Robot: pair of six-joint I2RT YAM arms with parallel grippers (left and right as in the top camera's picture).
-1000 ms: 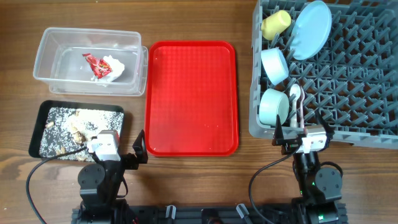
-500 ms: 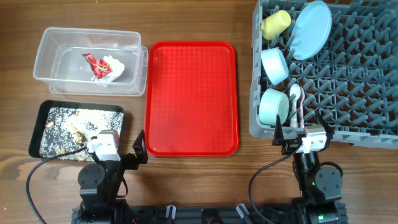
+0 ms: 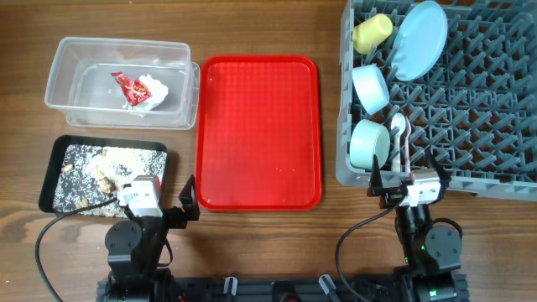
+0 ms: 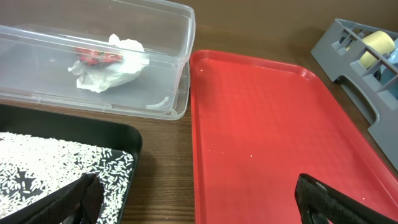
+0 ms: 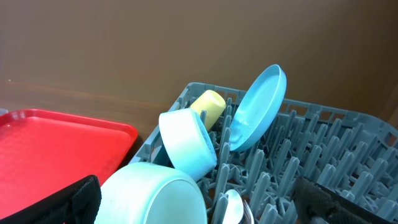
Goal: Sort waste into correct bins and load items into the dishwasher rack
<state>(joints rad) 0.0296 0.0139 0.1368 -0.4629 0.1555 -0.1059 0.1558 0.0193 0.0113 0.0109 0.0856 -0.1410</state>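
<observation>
The dishwasher rack (image 3: 478,126) stands at the far right of the wooden surface (image 3: 327,243), and the dishes are in its left part. The yellow cup (image 3: 372,32) lies in the far left corner. Just beside it the pale blue plate (image 3: 419,39) stands on its edge, leaning between the pegs. Nearer to the arms, the two bowls (image 3: 370,87) (image 3: 369,143) are tipped on their sides along the left wall of the rack. The white spoon (image 3: 398,126) and the fork (image 3: 409,155) lie just to the right of the nearer bowl.

In the middle of the surface is the flat red tray (image 3: 260,130), with only a few small crumbs on it. To the left of it, at the far side, is the clear tub (image 3: 63,80). It holds the red-and-white wrapper (image 3: 130,87) and the white tissue (image 3: 155,88), which touch each other. In front of the tub is the black tray (image 3: 50,180) with the food scraps (image 3: 105,172) spread over its bottom.

The left end effector (image 4: 199,208) is held well above the near edge of the surface, between the black tray and the red tray. Its fingers are wide apart and hold nothing. The right end effector (image 5: 205,205) is at the near left corner of the rack, fingers also wide apart and empty.

Compared with one second before, nothing has changed: all things and both arms are in the same places.
</observation>
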